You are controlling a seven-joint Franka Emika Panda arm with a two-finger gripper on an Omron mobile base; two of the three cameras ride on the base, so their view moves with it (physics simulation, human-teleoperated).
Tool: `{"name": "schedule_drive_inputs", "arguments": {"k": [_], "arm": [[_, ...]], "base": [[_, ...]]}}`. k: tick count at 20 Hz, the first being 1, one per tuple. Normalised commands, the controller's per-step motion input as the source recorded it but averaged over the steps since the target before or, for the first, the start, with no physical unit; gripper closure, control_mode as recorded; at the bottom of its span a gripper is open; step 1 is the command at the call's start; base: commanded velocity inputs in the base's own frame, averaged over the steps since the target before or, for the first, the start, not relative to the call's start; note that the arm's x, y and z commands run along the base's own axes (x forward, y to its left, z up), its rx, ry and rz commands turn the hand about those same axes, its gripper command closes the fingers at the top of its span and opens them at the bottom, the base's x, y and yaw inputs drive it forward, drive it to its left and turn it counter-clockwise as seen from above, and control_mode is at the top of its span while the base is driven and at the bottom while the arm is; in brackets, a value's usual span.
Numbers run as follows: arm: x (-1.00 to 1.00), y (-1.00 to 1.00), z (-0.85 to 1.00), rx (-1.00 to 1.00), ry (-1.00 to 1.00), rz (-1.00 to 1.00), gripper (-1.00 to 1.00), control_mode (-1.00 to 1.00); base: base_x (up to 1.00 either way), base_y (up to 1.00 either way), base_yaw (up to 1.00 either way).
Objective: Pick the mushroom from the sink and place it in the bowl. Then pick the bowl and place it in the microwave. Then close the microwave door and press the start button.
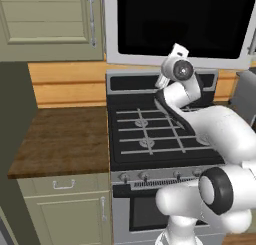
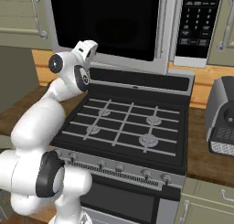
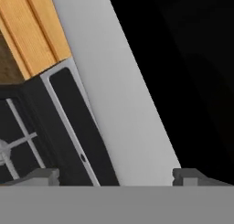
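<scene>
Tool (image 3: 114, 175) spread wide and empty, close against the microwave door (image 3: 114, 95) frame's lower edge above the range (image 1: 150, 134).

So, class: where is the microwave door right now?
The microwave door sits slightly open above the range, top centre in both base views, with the control panel on its right and the pincer at its lower frame.

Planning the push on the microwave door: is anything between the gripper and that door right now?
Nothing visible stands between them. The gripper faces the microwave door, fingers apart with nothing held, looking at its light-grey frame beside the black window, above the stove.
</scene>
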Motion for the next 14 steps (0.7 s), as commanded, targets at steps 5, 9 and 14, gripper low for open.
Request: {"name": "schedule_drive_inputs", "arguments": {"k": [5, 9, 14], "arm": [[0.97, -0.04, 0.01, 0.00, 0.09, 0.23, -1.00, -1.00], [0.76, -0.01, 0.00, 0.00, 0.06, 0.23, -1.00, -1.00], [0.04, -0.14, 0.00, 0.00, 0.01, 0.19, -1.00, -1.00]], "base": [[0.00, 0.00, 0.00], [0.00, 0.00, 0.00], [0.00, 0.00, 0.00]]}}
